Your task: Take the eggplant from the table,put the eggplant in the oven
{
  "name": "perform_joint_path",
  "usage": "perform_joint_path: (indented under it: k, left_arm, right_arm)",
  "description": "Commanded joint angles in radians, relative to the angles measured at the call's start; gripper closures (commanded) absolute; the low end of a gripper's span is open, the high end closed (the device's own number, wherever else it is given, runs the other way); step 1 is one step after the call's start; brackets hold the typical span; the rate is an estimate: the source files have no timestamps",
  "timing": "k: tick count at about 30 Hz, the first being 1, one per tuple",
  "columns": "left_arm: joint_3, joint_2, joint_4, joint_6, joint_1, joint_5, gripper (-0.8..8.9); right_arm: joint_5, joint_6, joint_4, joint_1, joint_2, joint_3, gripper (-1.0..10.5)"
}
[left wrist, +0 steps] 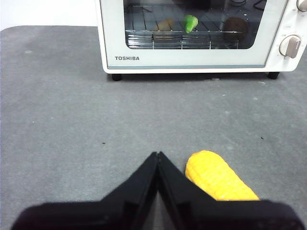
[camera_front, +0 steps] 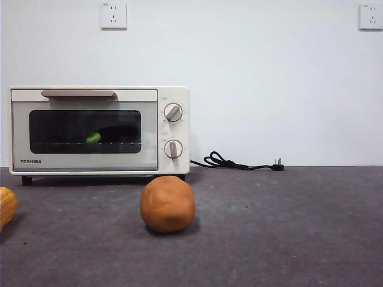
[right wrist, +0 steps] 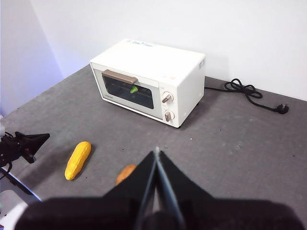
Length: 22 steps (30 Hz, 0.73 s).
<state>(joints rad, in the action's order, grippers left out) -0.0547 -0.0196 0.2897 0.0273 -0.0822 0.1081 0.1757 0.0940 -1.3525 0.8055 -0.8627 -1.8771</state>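
Note:
The eggplant (camera_front: pixel 111 134) lies on the wire rack inside the cream-white oven (camera_front: pixel 173 95), behind its closed dark glass door; its green cap (left wrist: pixel 190 22) shows through the glass, and its dark body is hard to make out. The oven stands at the back left of the grey table (camera_front: pixel 287 227). My left gripper (left wrist: pixel 158 155) is shut and empty, low over the table in front of the oven, beside the yellow vegetable. My right gripper (right wrist: pixel 157 152) is shut and empty, raised well back from the oven (right wrist: pixel 144 79).
A round orange-brown ball (camera_front: pixel 167 204) sits on the table in front of the oven's knobs. The yellow ribbed vegetable (left wrist: pixel 216 176) lies at the left edge of the front view. A black power cord (camera_front: pixel 236 162) trails right of the oven.

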Motion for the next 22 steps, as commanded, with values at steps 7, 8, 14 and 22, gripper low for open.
perform_joint_path:
  k: [7,8,14,22]
  left_arm:
    - [0.007,0.0,-0.006,0.007,0.003,0.003,8.17]
    - [0.007,0.0,-0.006,0.007,0.003,0.003,8.17]
    - [0.007,0.0,-0.006,0.007,0.003,0.003,8.18]
    - [0.007,0.0,-0.006,0.007,0.003,0.003,8.18]
  right_arm:
    - [0.0,0.0,-0.023,0.001,0.001,0.006,9.5]
    - [0.006,-0.024,-0.023,0.001,0.001,0.006,9.5]
    - [0.059,-0.056,-0.023,-0.1,0.006,0.01,9.5]
    - [-0.075,-0.121,-0.023,-0.566,0.088,0.077,9.5]
